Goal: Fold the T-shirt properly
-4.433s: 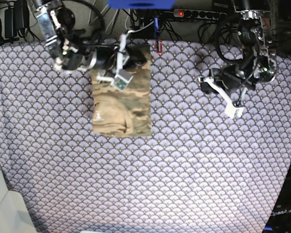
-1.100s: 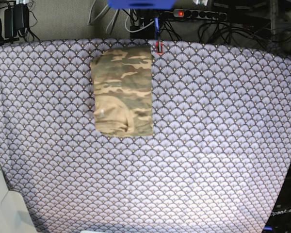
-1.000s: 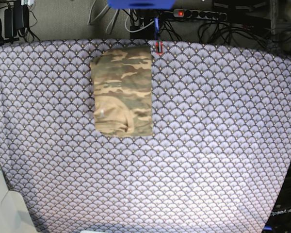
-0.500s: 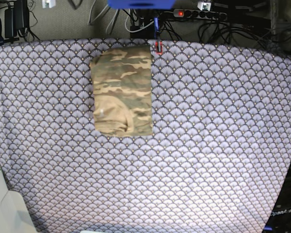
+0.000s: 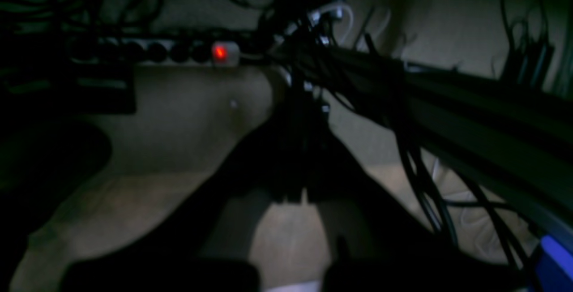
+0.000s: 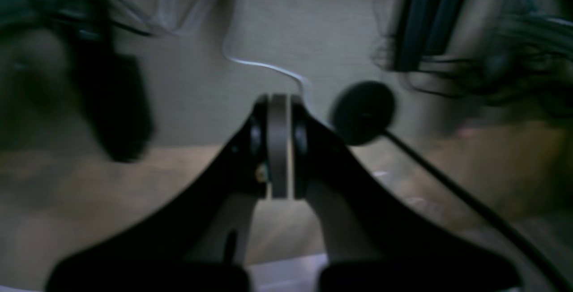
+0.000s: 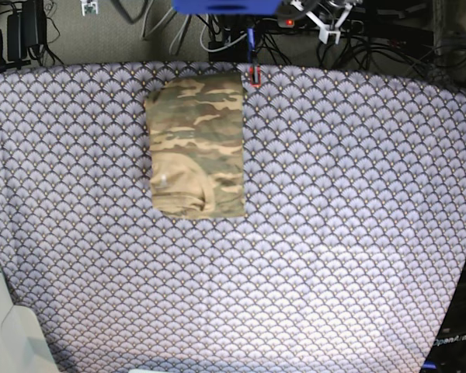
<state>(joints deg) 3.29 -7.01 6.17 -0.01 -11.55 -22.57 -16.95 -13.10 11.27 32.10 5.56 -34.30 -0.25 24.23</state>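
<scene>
The T-shirt (image 7: 196,146), in camouflage print, lies folded into a tall rectangle at the back left of the purple tablecloth (image 7: 334,233), with no gripper touching it. Both arms are drawn back beyond the table's far edge. Only white tips of my left gripper (image 7: 320,15) and right gripper (image 7: 87,7) show at the top of the base view. In the left wrist view my left gripper (image 5: 297,117) is a dark shape with its jaws together and nothing between them. The right wrist view shows my right gripper (image 6: 278,117) shut and empty, aimed at floor and cables.
A power strip (image 7: 289,21) with a red light and tangled cables run behind the table's far edge. A red clip (image 7: 254,75) sits at that edge beside the shirt's top right corner. A pale object (image 7: 8,334) stands at the front left corner.
Both arms, over the table's back several seconds ago, have withdrawn past its far edge. In the last half second my right gripper's white tip shifted along the top edge, and my left gripper's came further into view. The shirt has not moved.
</scene>
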